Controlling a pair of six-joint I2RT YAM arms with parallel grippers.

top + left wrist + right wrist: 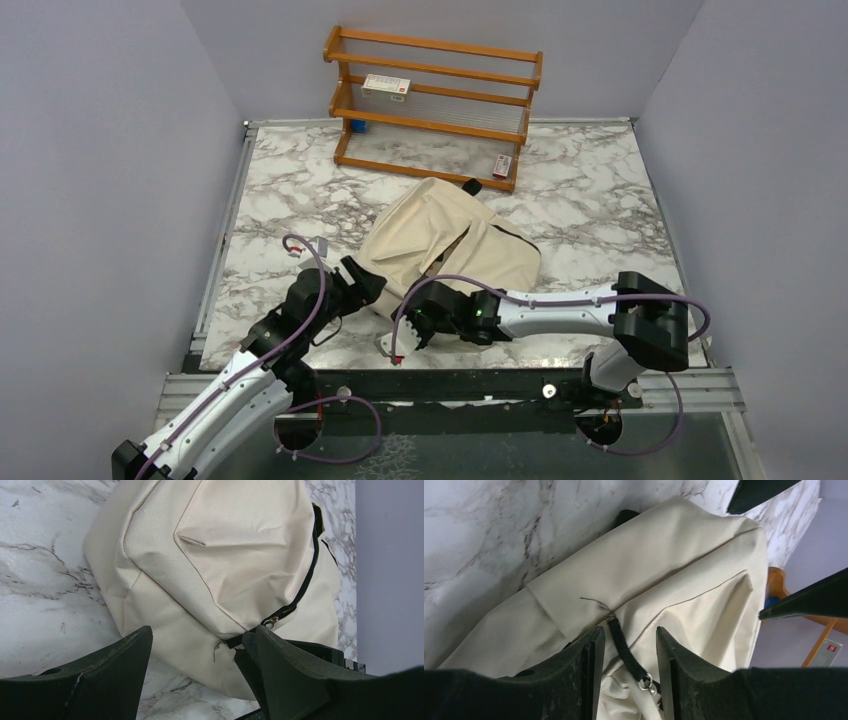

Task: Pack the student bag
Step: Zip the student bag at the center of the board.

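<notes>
While low, right gripper (628,632) astride zipper (622,647)

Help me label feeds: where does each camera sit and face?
Top external: high behind the arms, looking down at the table and student bag; both arms show.
Left wrist: behind the left gripper, facing the bag's zipper; own fingers show.
Right wrist: behind the right gripper, facing that zipper; own fingers show.
Shared: the bag.

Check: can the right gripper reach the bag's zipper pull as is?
Probably yes. The right gripper is open, and the zipper pull of the student bag already sits between its jaws with nothing covering it.
</notes>
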